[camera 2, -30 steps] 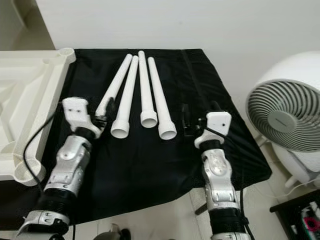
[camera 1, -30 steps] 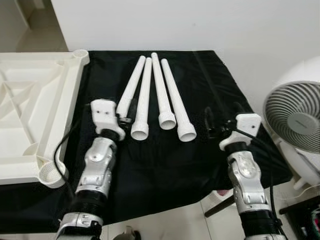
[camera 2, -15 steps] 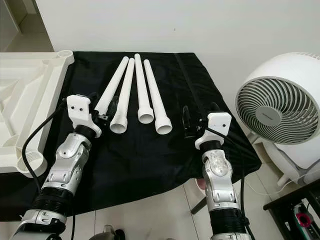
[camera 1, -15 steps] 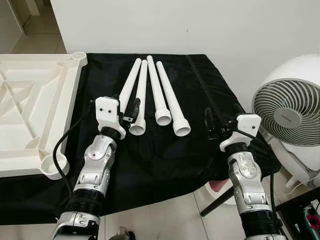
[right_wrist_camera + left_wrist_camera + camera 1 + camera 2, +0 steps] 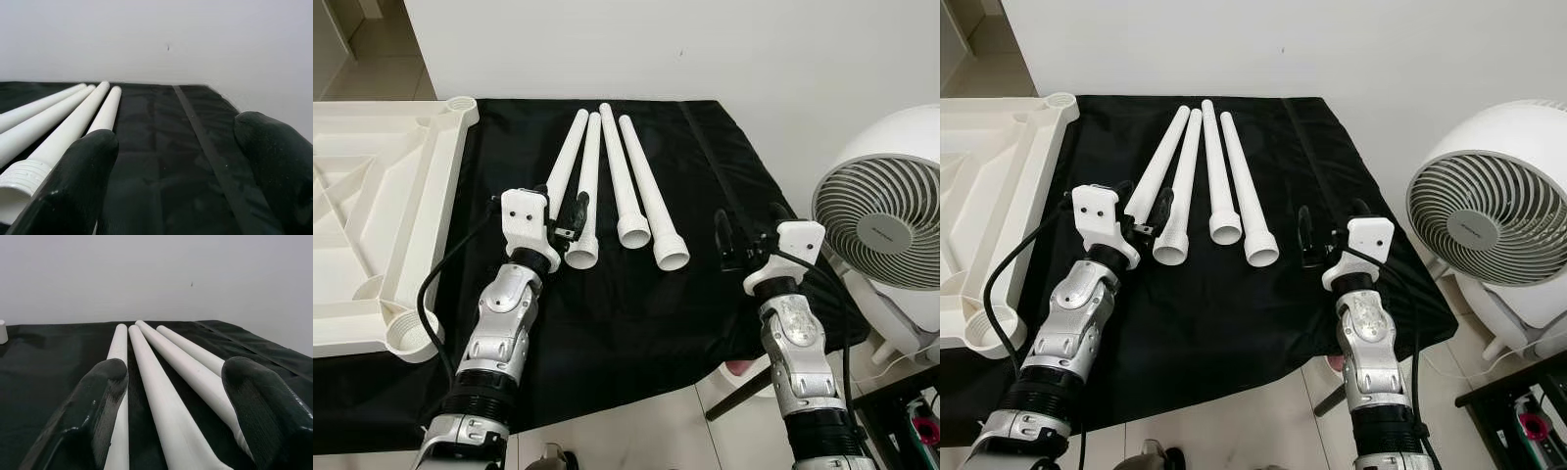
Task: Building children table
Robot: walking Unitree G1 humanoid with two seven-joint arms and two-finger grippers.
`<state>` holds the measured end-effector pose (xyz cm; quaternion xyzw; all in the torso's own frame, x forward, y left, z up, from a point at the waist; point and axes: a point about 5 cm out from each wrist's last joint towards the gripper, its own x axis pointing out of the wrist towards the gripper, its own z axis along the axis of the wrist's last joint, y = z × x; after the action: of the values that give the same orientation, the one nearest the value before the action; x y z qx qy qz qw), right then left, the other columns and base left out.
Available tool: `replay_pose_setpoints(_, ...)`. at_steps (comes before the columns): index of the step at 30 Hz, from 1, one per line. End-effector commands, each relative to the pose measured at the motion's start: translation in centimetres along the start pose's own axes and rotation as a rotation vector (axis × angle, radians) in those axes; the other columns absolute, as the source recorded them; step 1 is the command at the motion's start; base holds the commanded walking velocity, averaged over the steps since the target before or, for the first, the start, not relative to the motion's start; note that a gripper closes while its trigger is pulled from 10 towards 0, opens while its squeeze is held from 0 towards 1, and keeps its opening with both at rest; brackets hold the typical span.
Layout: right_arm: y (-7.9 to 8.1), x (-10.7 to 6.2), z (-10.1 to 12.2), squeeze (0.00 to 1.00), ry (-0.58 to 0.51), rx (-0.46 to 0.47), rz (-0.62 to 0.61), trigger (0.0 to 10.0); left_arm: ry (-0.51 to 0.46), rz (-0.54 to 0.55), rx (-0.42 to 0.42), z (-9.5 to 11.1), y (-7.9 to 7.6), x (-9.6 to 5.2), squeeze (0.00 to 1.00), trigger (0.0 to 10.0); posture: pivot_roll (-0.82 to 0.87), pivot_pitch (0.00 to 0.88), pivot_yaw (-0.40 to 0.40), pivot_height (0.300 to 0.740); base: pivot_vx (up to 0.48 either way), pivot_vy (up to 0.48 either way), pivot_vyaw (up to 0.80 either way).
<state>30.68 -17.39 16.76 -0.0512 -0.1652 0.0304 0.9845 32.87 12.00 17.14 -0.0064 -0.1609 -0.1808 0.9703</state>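
Observation:
Several white table legs point(image 5: 619, 166) lie side by side on a black cloth point(image 5: 636, 304), wide threaded ends toward me. The white tabletop point(image 5: 372, 196) lies upside down at the left, with round sockets point(image 5: 408, 336) at its corners. My left gripper point(image 5: 574, 208) is open at the near ends of the two left legs. In the left wrist view, several legs run between its fingers point(image 5: 93, 406). My right gripper point(image 5: 746, 231) is open and empty over bare cloth, right of the legs. Its fingers point(image 5: 73, 181) frame the cloth, and a leg's threaded end point(image 5: 19, 181) sits beside them.
A white round fan point(image 5: 881, 220) stands on the floor just right of the table, close to my right arm. A wall runs behind the table. The cloth's front edge hangs near my forearms, with pale tiled floor point(image 5: 636, 431) below.
The whole picture has shifted a little as the camera moved. Both grippers keep the same places relative to the legs.

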Motion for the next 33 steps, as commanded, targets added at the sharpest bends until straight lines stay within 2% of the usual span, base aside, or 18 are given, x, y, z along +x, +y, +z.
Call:
replay_pose_setpoints(1, 0.1, 0.1, -0.8, 0.0, 0.068, 0.016, 0.03, 10.0, 0.004, -0.072, 0.002, 0.1, -0.8, -0.2, 0.0, 10.0, 0.04, 0.098, -0.028, 0.74, 0.0, 0.0, 0.0)
replay_pose_setpoints(2, 0.1, 0.1, -0.8, 0.0, 0.068, 0.016, 0.03, 10.0, 0.004, -0.072, 0.002, 0.1, -0.8, -0.2, 0.0, 10.0, 0.04, 0.098, -0.028, 0.74, 0.0, 0.0, 0.0)
replay_pose_setpoints(4, 0.9, 0.3, -1.2, 0.0, 0.115, 0.048, 0.11, 10.0, 0.009, -0.144, -0.002, 0.4, -1.6, -0.2, 0.0, 10.0, 0.04, 0.1, -0.027, 0.74, 0.0, 0.0, 0.0)
replay_pose_setpoints(6, 0.9, 0.3, -1.2, 0.0, 0.115, 0.048, 0.11, 10.0, 0.009, -0.144, -0.002, 0.4, -1.6, -0.2, 0.0, 10.0, 0.04, 0.1, -0.027, 0.74, 0.0, 0.0, 0.0)
replay_pose_setpoints(9, 1.6, 0.6, -1.5, 0.0, 0.151, 0.076, 0.17, 10.0, 0.013, -0.225, 0.002, 0.8, -2.5, -0.3, 0.0, 10.0, 0.04, 0.103, -0.026, 0.74, 0.0, 0.0, 0.0)
replay_pose_setpoints(13, 2.2, 1.1, -1.7, 0.0, 0.177, 0.098, 0.206, 10.0, 0.017, -0.273, 0.003, 1.1, -3.1, -0.3, 0.0, 10.0, 0.05, 0.105, -0.027, 0.74, 0.0, 0.0, 0.0)
replay_pose_setpoints(16, 2.5, 1.3, -1.7, 0.0, 0.177, 0.093, 0.219, 10.0, 0.021, -0.284, -0.006, 1.1, -3.3, -0.3, 0.0, 10.0, 0.05, 0.108, -0.028, 0.74, 0.0, 0.0, 0.0)
replay_pose_setpoints(19, 3.4, 1.9, -2.4, 0.0, 0.232, 0.158, 0.222, 10.0, 0.042, -0.298, -0.006, 0.9, -3.5, -0.6, 0.0, 10.0, 0.05, 0.112, -0.029, 0.74, 0.0, 0.0, 0.0)
replay_pose_setpoints(21, 3.4, 1.9, -2.4, 0.0, 0.232, 0.158, 0.222, 10.0, 0.042, -0.298, -0.006, 0.9, -3.5, -0.6, 0.0, 10.0, 0.05, 0.112, -0.029, 0.74, 0.0, 0.0, 0.0)
replay_pose_setpoints(26, 4.7, 2.6, -2.9, 0.0, 0.28, 0.2, 0.243, 10.0, 0.065, -0.305, 0.001, 0.9, -3.7, -0.9, 0.0, 10.0, 0.06, 0.11, -0.029, 0.74, 0.0, 0.0, 0.0)
replay_pose_setpoints(33, 4.8, 2.7, -2.4, 0.0, 0.245, 0.212, 0.246, 10.0, 0.077, -0.277, 0.008, 0.8, -3.3, -0.9, 0.0, 10.0, 0.07, 0.101, -0.031, 0.74, 0.0, 0.0, 0.0)
